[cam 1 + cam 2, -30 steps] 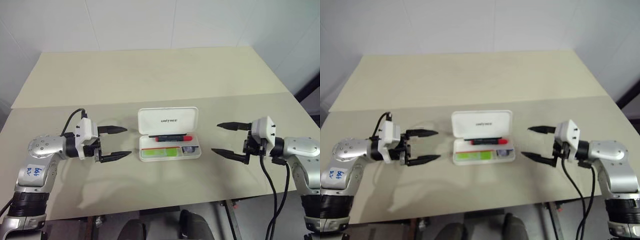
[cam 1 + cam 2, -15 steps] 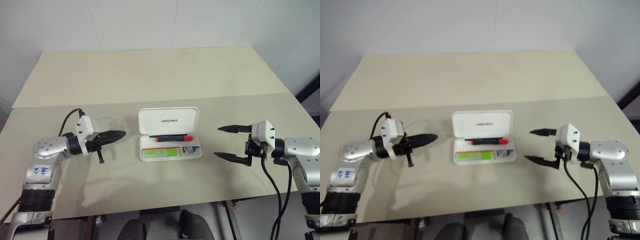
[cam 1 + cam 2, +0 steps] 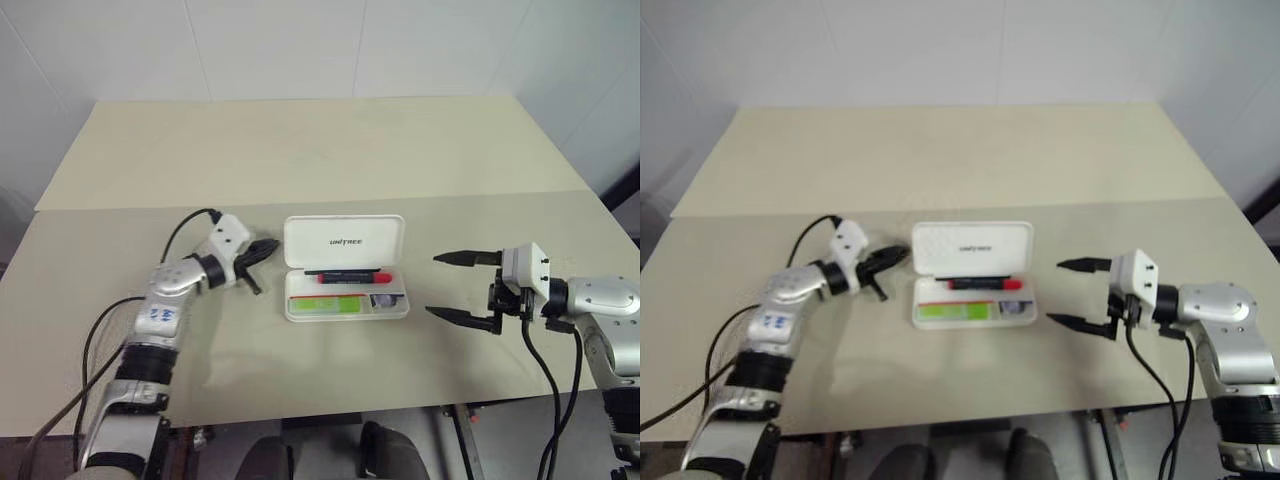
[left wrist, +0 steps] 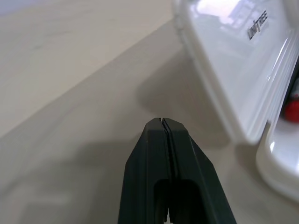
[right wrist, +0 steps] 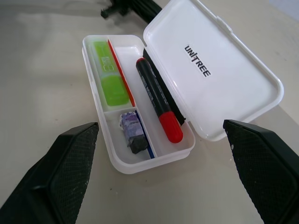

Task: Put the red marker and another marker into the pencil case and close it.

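Nearest you, at the right of the frame, your right gripper (image 3: 462, 286) hangs with its two black fingers spread wide and nothing between them, well apart from the case, unmoved over the last second.

At centre frame the pencil case (image 3: 345, 241) lies open on the tan table (image 3: 300, 150). It is a white hard shell with rounded corners, its lid tipped back to show the dark UNITREE lettering. In the tray, the red marker (image 3: 343, 276) lies lengthwise, a black barrel with a bright red end. Toward you from it sits the stubby light-green marker (image 3: 325, 303).

Just left of the lid, your left gripper (image 3: 262, 249) has closed empty from open a second ago and swung in toward the case. It looks poised to nudge the lid shut, the one step left.
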Robot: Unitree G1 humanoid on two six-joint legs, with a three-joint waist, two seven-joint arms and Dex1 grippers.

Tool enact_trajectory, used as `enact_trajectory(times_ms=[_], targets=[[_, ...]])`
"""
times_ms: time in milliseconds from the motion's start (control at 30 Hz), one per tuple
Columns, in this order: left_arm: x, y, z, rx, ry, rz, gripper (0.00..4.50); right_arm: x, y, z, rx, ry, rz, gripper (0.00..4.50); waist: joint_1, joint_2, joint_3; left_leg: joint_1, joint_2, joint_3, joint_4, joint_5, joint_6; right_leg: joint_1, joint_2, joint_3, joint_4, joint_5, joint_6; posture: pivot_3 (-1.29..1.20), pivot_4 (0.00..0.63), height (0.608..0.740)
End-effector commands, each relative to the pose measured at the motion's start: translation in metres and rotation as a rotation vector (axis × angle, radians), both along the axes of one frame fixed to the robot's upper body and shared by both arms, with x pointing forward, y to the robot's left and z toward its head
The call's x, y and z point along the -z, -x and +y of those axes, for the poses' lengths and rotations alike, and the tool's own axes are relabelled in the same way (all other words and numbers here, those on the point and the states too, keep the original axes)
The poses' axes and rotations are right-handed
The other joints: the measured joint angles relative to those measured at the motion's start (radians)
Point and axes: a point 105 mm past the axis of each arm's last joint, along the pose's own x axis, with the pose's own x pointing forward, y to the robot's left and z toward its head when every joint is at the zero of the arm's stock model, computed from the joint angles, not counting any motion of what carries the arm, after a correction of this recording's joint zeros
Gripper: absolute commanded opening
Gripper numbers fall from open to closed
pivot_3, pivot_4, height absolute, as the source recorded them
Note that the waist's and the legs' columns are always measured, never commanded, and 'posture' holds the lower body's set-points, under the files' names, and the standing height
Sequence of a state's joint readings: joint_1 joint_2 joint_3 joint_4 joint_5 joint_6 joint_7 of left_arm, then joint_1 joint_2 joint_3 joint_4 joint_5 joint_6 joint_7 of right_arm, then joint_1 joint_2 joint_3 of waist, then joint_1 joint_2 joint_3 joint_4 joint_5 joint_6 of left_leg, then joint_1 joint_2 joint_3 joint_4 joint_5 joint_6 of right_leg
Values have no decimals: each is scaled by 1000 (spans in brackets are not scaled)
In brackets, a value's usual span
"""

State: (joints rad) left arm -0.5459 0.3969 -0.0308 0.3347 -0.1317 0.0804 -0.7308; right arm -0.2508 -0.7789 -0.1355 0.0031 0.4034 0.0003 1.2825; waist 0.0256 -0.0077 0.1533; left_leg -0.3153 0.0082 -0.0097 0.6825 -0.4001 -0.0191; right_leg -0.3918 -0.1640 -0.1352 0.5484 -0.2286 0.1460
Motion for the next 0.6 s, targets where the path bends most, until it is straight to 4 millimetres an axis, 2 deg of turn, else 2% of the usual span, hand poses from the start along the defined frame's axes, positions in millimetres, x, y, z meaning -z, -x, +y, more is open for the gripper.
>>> enact_trajectory(times_ms=[33, 167, 267, 467, 600], targets=[[-22, 2, -11, 64, 14, -93, 44, -9, 1, 5, -10, -20, -43, 4500, -2, 0, 0, 0, 0, 1, 0, 0, 0, 0, 0, -1, 0, 0, 0, 0, 150, 740], [-52, 12, -11, 138, 57, -277, 44, -9, 0, 10, -10, -30, -46, 4500, -3, 0, 0, 0, 1, 3, 0, 0, 0, -1, 0, -1, 0, 0, 0, 0, 150, 740], [-60, 19, -11, 197, 46, -344, 44, -10, 0, 14, -11, -36, -45, 4500, 1, 0, 0, 1, 2, 3, 0, 0, 0, 0, 0, -1, 0, 0, 0, 0, 150, 740], [-62, 30, -16, 321, -63, -404, 44, -11, 0, 16, -5, -44, -43, 4500, 1, 0, 0, 0, 2, 4, 1, 0, 0, 0, 0, -1, 0, 1, 0, 0, 150, 740], [-59, 48, -34, 484, -105, -391, 44, -11, -1, 14, 9, -50, -45, 4500, 1, 0, 0, 0, 2, 4, 0, 0, 0, 0, 0, -1, 0, 1, 0, 0, 150, 740]])
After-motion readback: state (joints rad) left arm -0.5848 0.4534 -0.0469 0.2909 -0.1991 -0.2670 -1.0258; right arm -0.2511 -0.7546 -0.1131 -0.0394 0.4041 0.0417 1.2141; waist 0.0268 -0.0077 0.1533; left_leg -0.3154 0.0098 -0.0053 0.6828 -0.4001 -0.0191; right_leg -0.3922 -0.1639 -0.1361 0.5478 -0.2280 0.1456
